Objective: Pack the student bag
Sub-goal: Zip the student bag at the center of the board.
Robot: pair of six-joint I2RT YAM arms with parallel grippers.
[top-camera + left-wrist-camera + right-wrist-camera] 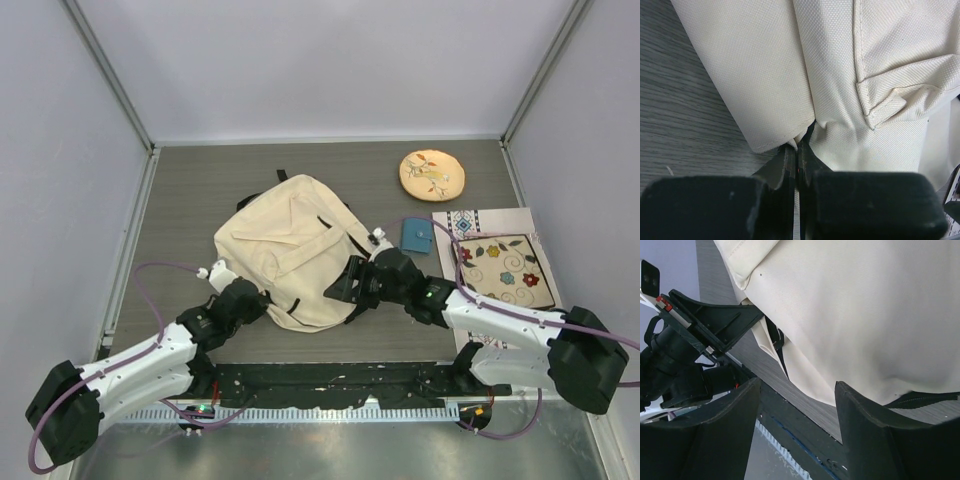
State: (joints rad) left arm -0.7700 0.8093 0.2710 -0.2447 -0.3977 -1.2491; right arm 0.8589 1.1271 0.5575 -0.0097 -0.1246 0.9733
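The student bag [290, 248] is a large cream fabric backpack with thin black straps, lying flat in the middle of the table. My left gripper [264, 302] is at the bag's near left edge. In the left wrist view the left gripper [799, 149] is shut, pinching a fold of the bag's cream fabric [840, 75]. My right gripper [340, 288] is at the bag's near right edge. In the right wrist view the right gripper [797, 386] is open and empty, its fingers spread just short of the bag's underside [865, 305], which hangs slightly above the table.
A small teal book [417, 236] lies right of the bag. A round tan embroidered disc [432, 174] sits at the back right. A flat floral mat [505, 270] lies at the right. Grey walls enclose the dark table [200, 190]. The left arm's gripper [705, 325] shows in the right wrist view.
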